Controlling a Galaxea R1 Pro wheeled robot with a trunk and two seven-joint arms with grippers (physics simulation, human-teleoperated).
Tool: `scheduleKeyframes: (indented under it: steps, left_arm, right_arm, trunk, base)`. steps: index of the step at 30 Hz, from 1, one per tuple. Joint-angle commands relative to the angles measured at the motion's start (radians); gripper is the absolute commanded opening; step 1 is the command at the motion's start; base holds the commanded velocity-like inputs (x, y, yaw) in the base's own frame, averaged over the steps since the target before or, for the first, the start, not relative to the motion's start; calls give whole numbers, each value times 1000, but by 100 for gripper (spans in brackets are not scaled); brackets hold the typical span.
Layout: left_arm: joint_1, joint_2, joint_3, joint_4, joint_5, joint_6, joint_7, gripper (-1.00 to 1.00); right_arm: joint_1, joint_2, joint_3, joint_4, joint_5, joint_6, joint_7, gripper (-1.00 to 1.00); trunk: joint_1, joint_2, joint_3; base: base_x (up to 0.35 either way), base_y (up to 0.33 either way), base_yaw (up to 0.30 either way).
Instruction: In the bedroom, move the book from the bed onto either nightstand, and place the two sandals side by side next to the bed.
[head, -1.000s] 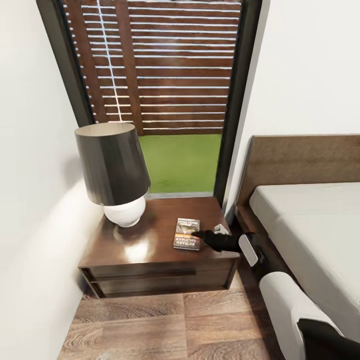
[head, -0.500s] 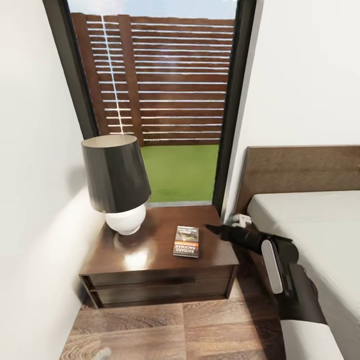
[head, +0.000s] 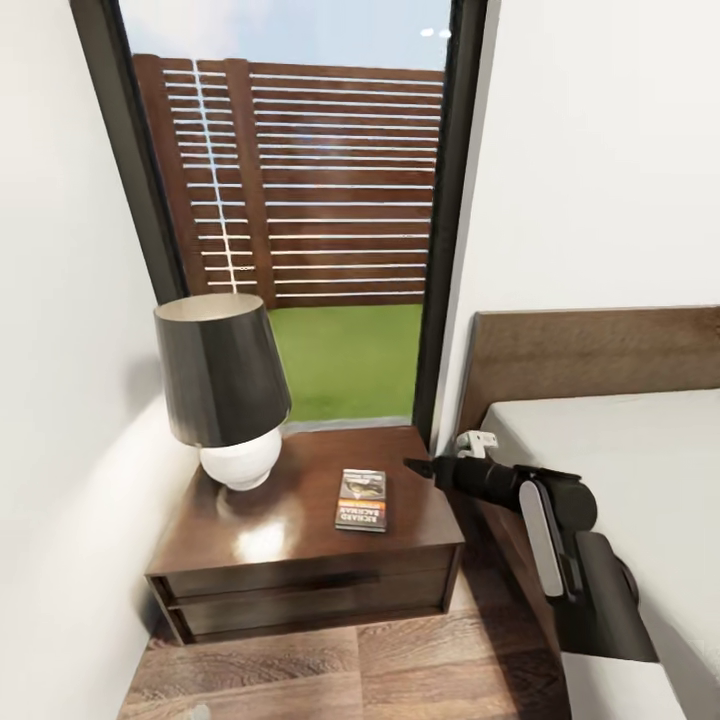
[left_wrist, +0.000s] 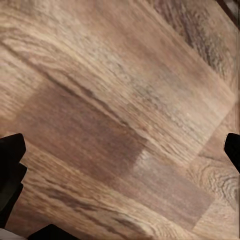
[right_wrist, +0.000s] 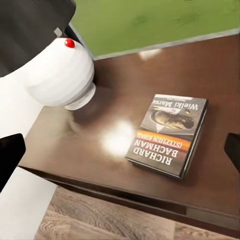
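Right gripper (head: 418, 467): fingers spread wide, nothing between them; it hangs above the nightstand's (head: 300, 545) right edge, apart from the book (head: 361, 499), with its black and white arm reaching back along the bed's (head: 600, 450) near side. Left gripper (left_wrist: 120, 165): black fingertips (left_wrist: 11, 165) stand far apart at opposite sides of its wrist view, empty, over the wooden plank floor (left_wrist: 125, 100). Book: lies flat and face up on the nightstand top, right of centre, nearer the front edge than the back; the orange band and white lettering read clearly in the right wrist view. Lamp (head: 222, 385): dark shade, round white base, stands at the back left corner of the nightstand, well apart from the book. Bed: white mattress and brown headboard just beside the nightstand's right side. Window (head: 300, 220): behind the nightstand, showing grass and a slatted fence.
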Motion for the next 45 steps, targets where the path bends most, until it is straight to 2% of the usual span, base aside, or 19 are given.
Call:
scheduleKeyframes:
  steps: [1,10,12,15,19,29,37,40,45]
  left_arm:
    - [0,1,-2,-2,7,0,7,100]
    - [1,1,-2,0,7,-1,8,100]
    - [1,1,-2,2,7,-1,9,100]
    - [1,1,-2,4,7,-1,9,100]
    - [1,2,-1,7,7,-1,9,100]
    - [1,1,-1,8,7,-1,9,100]
    - [-1,1,0,18,6,-1,6,100]
    - [-3,1,0,17,6,-1,8,100]
    - [-5,0,-1,16,6,-1,9,100]
  right_arm:
    - [-1,1,4,0,-7,7,-3,100]
    - [19,1,25,-1,-8,-9,-10,100]
    - [50,-1,61,-1,-10,-90,-7,100]
    - [69,-3,117,-1,-10,-136,-5,100]
    - [79,-4,144,-1,-10,-154,-5,100]
    - [81,-5,148,-1,-10,-155,-5,100]
    - [100,-8,153,49,-7,-157,-12,100]
    - [107,-8,151,109,-6,-154,-14,100]
    - [110,-4,153,138,-5,-152,-14,100]
  trunk:
    - [-4,7,4]
    - [-39,70,43]
    - [-46,84,49]
    - [-58,105,59]
    - [-73,133,72]
    - [-111,203,103]
    - [-142,259,129]
    - [-142,259,129]
    - [-142,259,129]
  base:
    - [0,0,-61]
    - [0,0,-19]
    - [0,0,0]
    - [0,0,0]
    - [0,0,0]
    - [0,0,0]
    - [0,0,0]
    - [0,0,0]
    - [0,0,0]
